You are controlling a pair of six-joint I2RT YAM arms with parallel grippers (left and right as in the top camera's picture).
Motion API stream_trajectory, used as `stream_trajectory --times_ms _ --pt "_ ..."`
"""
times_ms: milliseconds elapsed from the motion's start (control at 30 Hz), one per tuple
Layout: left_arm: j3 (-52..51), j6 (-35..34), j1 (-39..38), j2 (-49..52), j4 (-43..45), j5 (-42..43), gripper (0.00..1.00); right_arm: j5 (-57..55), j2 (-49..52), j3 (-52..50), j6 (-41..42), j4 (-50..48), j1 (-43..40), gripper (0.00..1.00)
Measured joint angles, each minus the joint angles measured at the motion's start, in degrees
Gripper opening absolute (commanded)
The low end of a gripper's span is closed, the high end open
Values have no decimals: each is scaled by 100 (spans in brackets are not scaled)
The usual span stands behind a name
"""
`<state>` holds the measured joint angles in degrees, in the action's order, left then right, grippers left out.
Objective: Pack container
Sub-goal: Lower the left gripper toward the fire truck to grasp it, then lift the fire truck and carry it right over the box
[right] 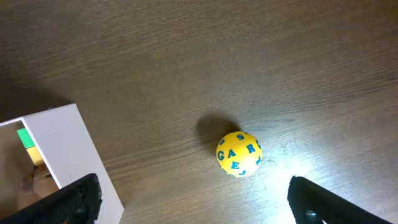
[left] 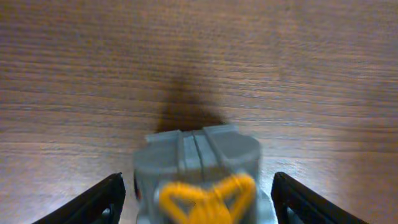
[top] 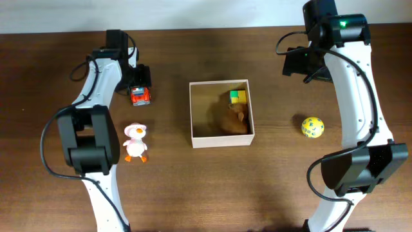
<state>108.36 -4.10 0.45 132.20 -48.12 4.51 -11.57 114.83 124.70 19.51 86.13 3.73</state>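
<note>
The container (top: 222,140) is a square white-walled box in the middle of the table, with a brown toy (top: 233,120) and a yellow-green block (top: 237,96) inside. My left gripper (top: 140,80) is open right over a red toy truck (top: 141,97). In the left wrist view the truck's grey and yellow top (left: 199,168) sits between the spread fingers (left: 198,205), with gaps on both sides. My right gripper (top: 302,64) is open and empty, held high at the back right. Its wrist view shows its fingers (right: 196,205), a yellow letter ball (right: 239,154) and the container's corner (right: 68,149).
A white and pink duck toy (top: 135,142) stands at the left front of the container. The yellow ball (top: 313,127) lies on the wooden table to the right of the container. Both arm bases stand at the table's near edge.
</note>
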Motion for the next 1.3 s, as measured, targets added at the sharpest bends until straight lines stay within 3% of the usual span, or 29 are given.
stream_trajectory --times_ms 600,733,1100,1300 --pt "0 0 0 229 90 0 77 0 0 0 0 0 0 99" --pt "0 -2 0 229 87 0 63 0 0 0 0 0 0 99" --pt "0 15 -33 229 79 -20 60 0 0 0 -2 0 0 99" --pt "9 15 -37 229 31 -22 48 0 0 0 0 0 0 99"
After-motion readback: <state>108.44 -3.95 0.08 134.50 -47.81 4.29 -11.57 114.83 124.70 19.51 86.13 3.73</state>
